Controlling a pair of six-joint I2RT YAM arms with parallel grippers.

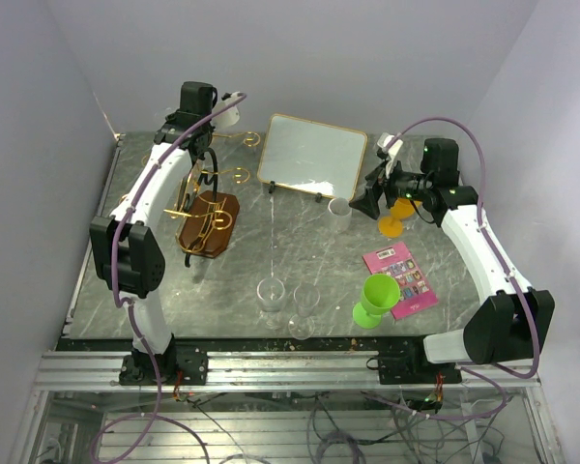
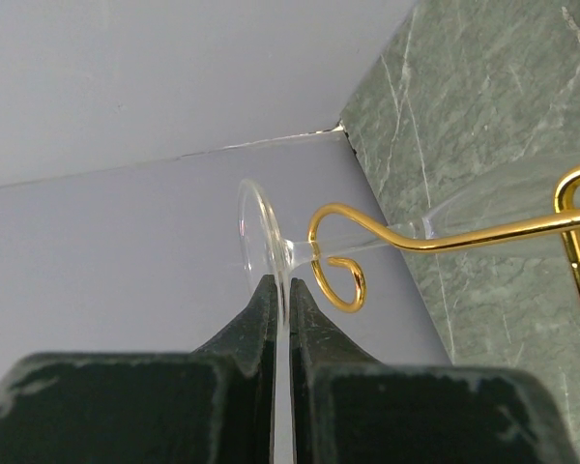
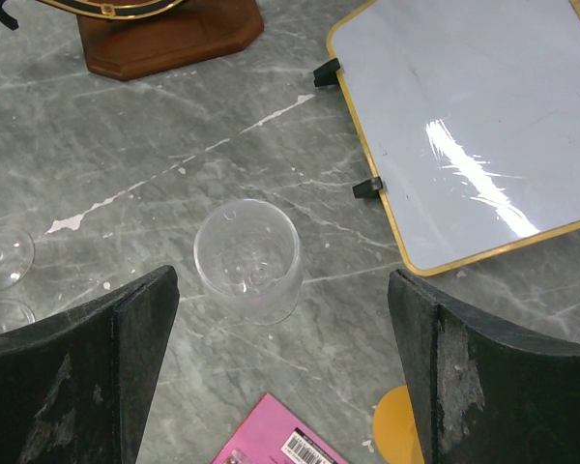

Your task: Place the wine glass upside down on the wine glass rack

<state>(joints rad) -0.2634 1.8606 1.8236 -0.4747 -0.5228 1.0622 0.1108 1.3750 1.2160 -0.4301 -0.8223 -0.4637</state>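
Note:
In the left wrist view my left gripper (image 2: pixel 279 285) is shut on the rim of the round foot of a clear wine glass (image 2: pixel 263 242). The glass lies sideways, and its stem passes the curled end of a gold arm (image 2: pixel 336 275) of the wine glass rack (image 1: pixel 209 220). Its bowl reaches to the right along that arm. In the top view the left gripper (image 1: pixel 203 153) is over the rack at the back left. My right gripper (image 1: pixel 372 198) is open and empty above a small clear cup (image 3: pixel 247 261).
A gold-framed white board (image 1: pixel 312 155) stands at the back centre. Two clear wine glasses (image 1: pixel 271 300) stand near the front. A green goblet (image 1: pixel 377 300), a pink booklet (image 1: pixel 402 278) and an orange glass (image 1: pixel 394 220) are on the right.

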